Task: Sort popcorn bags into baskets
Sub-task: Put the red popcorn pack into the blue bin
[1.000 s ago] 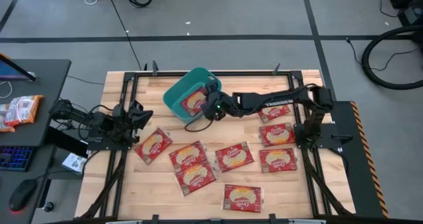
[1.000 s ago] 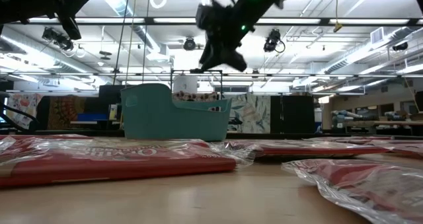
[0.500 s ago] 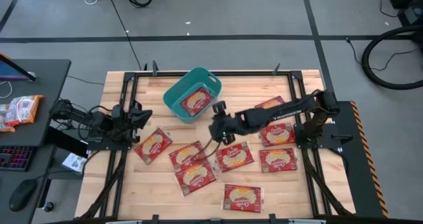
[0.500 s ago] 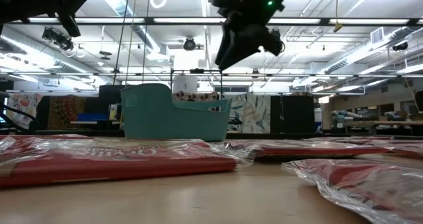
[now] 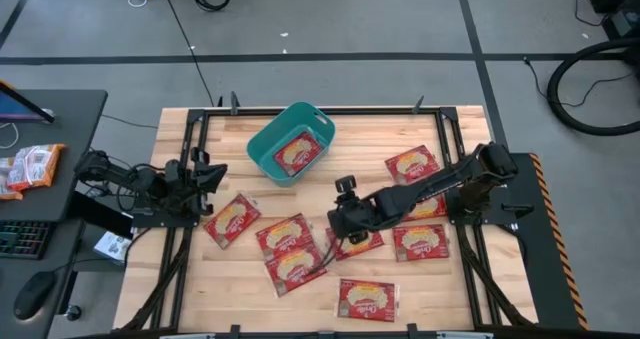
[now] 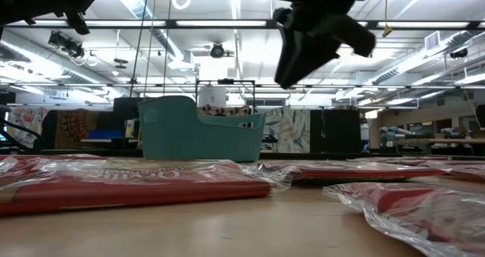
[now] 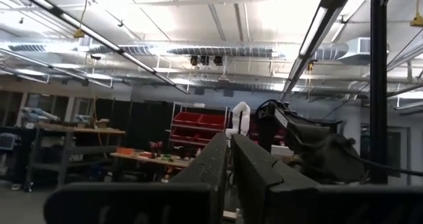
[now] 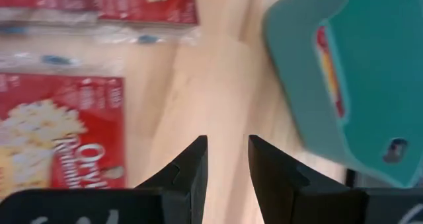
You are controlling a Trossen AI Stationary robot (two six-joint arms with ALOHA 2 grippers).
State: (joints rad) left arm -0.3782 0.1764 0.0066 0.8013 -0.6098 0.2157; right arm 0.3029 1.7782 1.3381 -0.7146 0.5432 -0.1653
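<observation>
One bag (image 5: 297, 151) in tub (image 5: 268, 151), about eight left on table; right gripper (image 5: 345, 219) empty, fingers slightly apart, above middle bags.

The left gripper (image 7: 229, 159) points out into a workshop room, its two dark fingers (image 7: 206, 163) nearly closed with a thin gap. Beyond are red shelving (image 7: 197, 126), a workbench (image 7: 79, 130) and ceiling lights (image 7: 329, 27).

Right hand (image 8: 226, 159) slightly parted, empty
</observation>
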